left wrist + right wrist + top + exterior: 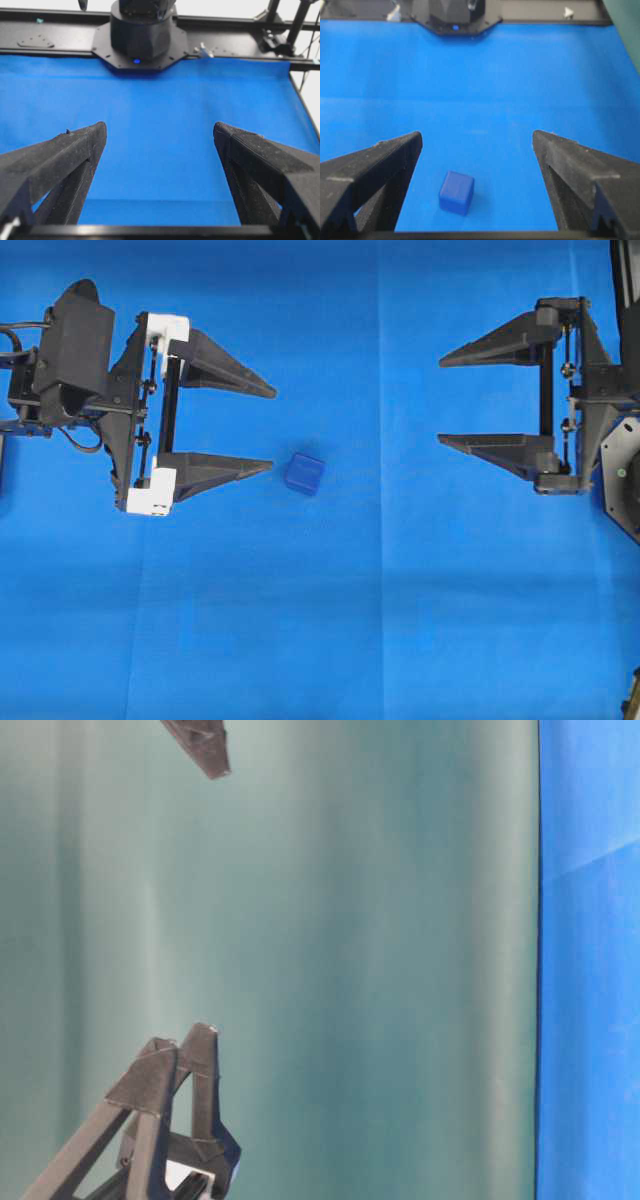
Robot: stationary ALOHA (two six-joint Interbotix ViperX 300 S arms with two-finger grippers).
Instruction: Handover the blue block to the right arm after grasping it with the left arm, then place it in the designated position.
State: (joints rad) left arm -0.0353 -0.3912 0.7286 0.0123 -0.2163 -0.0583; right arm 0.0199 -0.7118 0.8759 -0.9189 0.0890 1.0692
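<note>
left hand [274,429] stood spread wide and empty; the blue block [304,473] lay on the desk [400,620] just beyond its lower fingertip. centring the block between both fingers seemed necessary before gripping. right hand [440,401] waited spread, well apart.

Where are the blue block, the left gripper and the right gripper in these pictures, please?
blue block [304,473]: overhead view, on its top face.
left gripper [272,429]: overhead view, midway between its open fingertips.
right gripper [441,401]: overhead view, midway between its open fingertips.
</note>
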